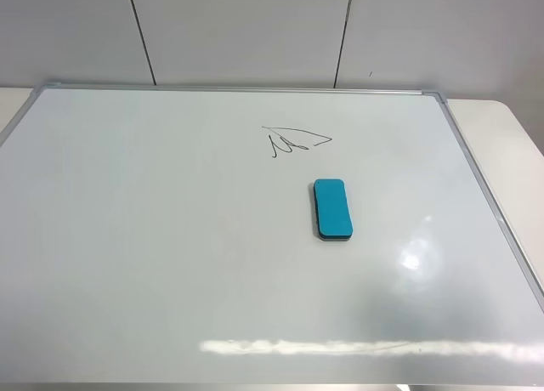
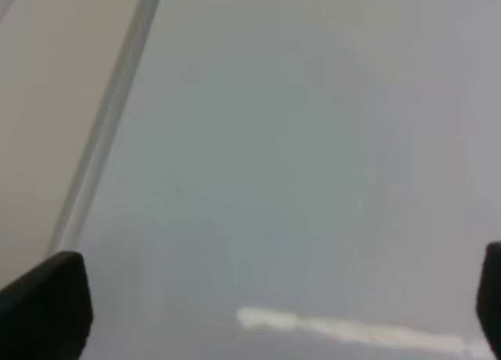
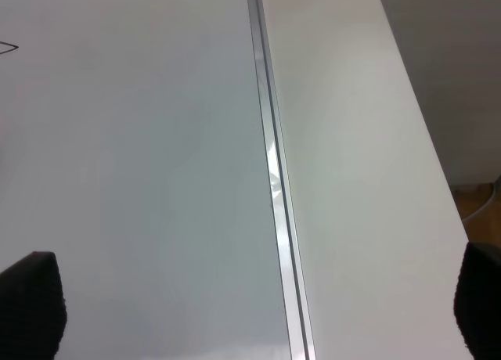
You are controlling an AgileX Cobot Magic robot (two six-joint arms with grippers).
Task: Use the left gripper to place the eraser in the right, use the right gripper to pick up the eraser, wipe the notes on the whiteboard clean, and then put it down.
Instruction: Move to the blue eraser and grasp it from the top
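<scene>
Teal eraser [image 1: 332,209] lay flat on the whiteboard [image 1: 153,238], right of the middle and just below the notes [image 1: 293,140], long side running away from me, and nobody had hold of it. Neither arm showed in the high view at all. The left gripper [image 2: 266,305] hung over bare board beside the silver frame [image 2: 109,117], jaws spread wide with nothing between them. The right gripper [image 3: 254,305] did the same at the far edge, straddling the frame [image 3: 270,156] with the pale table [image 3: 352,180] beyond, jaws wide apart and empty too.

So the left arm's opening reach looked to be the step in hand, and it was a long one across the middle. To my eye the clean way was to come in from above and turn the wrist so the jaws crossed the eraser's narrow width. Closing on the two long sides would give the best hold. Going low enough to catch the block was needed, though the tips should not scrape that glossy surface. Dragging the felt towards the scribble would smear it early. Lifting clear and setting it down flat further right would suit the other arm.
</scene>
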